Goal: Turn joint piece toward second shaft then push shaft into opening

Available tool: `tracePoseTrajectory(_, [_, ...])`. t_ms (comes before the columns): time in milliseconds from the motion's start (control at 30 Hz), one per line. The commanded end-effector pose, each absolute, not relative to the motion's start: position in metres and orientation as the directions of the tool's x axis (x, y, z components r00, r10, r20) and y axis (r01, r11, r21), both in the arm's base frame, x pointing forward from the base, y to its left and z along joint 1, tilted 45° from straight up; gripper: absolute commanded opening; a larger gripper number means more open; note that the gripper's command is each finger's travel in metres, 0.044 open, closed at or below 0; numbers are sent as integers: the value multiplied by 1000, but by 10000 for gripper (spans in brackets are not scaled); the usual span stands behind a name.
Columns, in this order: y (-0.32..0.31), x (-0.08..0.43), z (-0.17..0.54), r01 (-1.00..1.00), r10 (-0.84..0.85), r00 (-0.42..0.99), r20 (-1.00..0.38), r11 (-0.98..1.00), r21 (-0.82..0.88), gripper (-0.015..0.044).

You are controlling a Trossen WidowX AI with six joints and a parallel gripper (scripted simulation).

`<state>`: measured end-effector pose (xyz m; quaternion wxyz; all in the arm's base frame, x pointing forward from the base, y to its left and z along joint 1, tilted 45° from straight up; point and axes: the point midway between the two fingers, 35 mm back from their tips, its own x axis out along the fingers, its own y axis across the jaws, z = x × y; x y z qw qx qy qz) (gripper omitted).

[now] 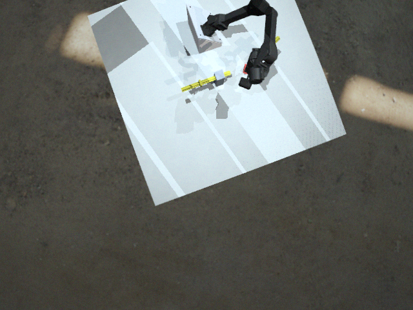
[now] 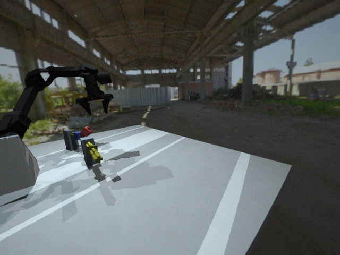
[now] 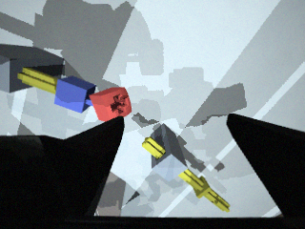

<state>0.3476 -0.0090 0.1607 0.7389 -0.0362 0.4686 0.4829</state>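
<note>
The red joint piece [image 1: 244, 68] [image 2: 86, 130] [image 3: 97, 106] hangs at the blue hinge part [image 2: 77, 135] [image 3: 75, 93] on the first yellow shaft [image 1: 277, 39] [image 3: 38, 80], which is held in a grey block [image 2: 70, 140] [image 3: 6, 72]. Its opening faces right in the wrist view, at an angle to the second shaft. The second yellow shaft [image 1: 200, 82] [image 2: 94, 154] [image 3: 193, 181] passes through its block [image 1: 219, 77] [image 2: 85, 155] [image 3: 167, 155], its near end short of the red piece. My gripper [image 2: 98, 113] [image 3: 174, 119] is open and empty, above both; in the top view the arm hides the first block.
The arm's pale base box [image 1: 197, 23] [image 2: 16, 164] stands beside the shafts on the white table [image 1: 160, 150] [image 2: 164, 214]. The second shaft carries a crosspiece [image 1: 199, 82] [image 3: 201, 187] on its far part. Shadows lie around the blocks.
</note>
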Motion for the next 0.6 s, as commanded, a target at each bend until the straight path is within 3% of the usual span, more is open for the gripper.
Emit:
tracePoseTrajectory(0, [-8, 347, 159, -840, 672, 101, -734, 453, 299, 440])
tracePoseTrajectory(567, [-4, 346, 157, -991, 648, 135, -750, 94, -96, 440])
